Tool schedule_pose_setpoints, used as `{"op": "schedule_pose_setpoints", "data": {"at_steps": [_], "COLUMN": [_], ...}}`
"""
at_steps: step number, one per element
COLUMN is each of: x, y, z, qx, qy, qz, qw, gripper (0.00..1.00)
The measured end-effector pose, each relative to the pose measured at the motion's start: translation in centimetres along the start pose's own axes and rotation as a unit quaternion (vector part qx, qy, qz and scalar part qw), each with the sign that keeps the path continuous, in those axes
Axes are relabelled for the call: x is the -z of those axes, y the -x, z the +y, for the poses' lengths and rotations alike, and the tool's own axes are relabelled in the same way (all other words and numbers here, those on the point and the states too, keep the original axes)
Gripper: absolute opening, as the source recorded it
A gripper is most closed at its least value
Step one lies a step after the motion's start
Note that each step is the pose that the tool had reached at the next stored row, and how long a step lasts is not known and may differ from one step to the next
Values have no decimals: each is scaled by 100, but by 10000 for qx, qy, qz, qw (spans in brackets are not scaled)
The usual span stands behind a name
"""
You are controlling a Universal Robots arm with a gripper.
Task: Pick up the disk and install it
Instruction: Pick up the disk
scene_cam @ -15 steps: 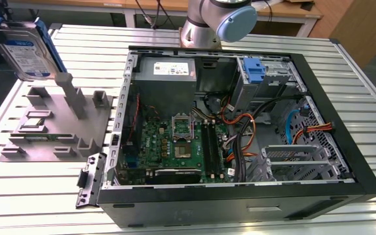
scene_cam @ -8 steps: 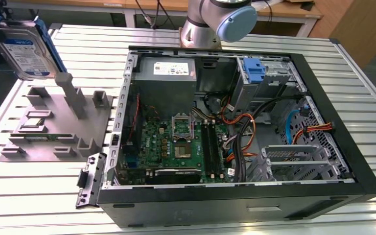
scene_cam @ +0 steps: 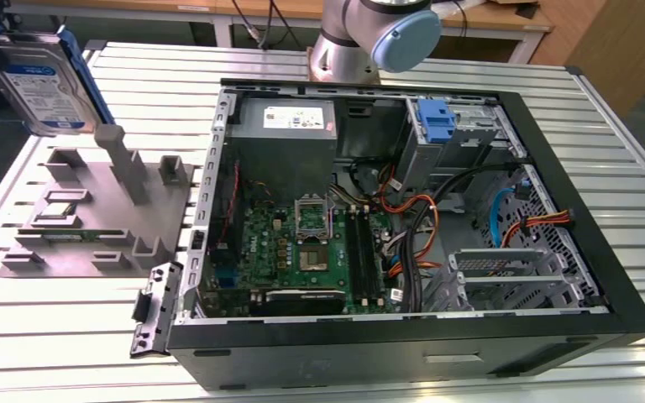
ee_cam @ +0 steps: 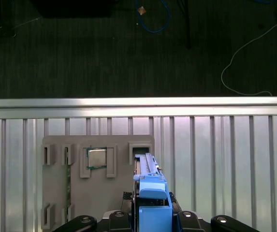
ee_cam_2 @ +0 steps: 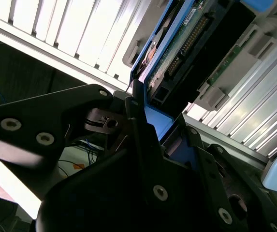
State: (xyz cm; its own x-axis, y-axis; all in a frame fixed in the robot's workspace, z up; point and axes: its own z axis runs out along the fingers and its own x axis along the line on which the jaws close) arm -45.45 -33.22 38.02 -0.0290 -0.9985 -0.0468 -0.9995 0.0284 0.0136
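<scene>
- The disk [scene_cam: 40, 82] is way up in the upper left of the exterior view. It's stood on edge with the label side facing the camera, and it looks clear of the desk [scene_cam: 591, 168].
- The end effector [ee_cam_2: 153, 123] is clamped on the disk, with its black fingers [ee_cam_2: 104, 121] pinching the blue carrier edge. You can see that in both wrist views.
- In the first wrist view the disk [ee_cam: 150, 188] shows edge-on in the end effector [ee_cam: 153, 215], over the grey fixture [ee_cam: 56, 193]. There's a CPU [ee_cam: 97, 157] sitting in one of the fixture pockets.
- In the exterior view the fixture [scene_cam: 87, 210] sits at centre left on the desk, just beside the open case [scene_cam: 412, 336].
- The case fills the middle and right of the frame. Inside it there's a blue latch [scene_cam: 439, 126] on a grey cage, upper right.
- The arm [scene_cam: 373, 34] is at top centre, behind the case.
</scene>
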Motion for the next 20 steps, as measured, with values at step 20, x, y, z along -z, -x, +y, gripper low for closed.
{"op": "schedule_pose_setpoints", "data": {"at_steps": [20], "x": [60], "y": [3], "z": [1], "qx": [0], "qy": [0], "qz": [0], "qw": [10000], "gripper": [36]}}
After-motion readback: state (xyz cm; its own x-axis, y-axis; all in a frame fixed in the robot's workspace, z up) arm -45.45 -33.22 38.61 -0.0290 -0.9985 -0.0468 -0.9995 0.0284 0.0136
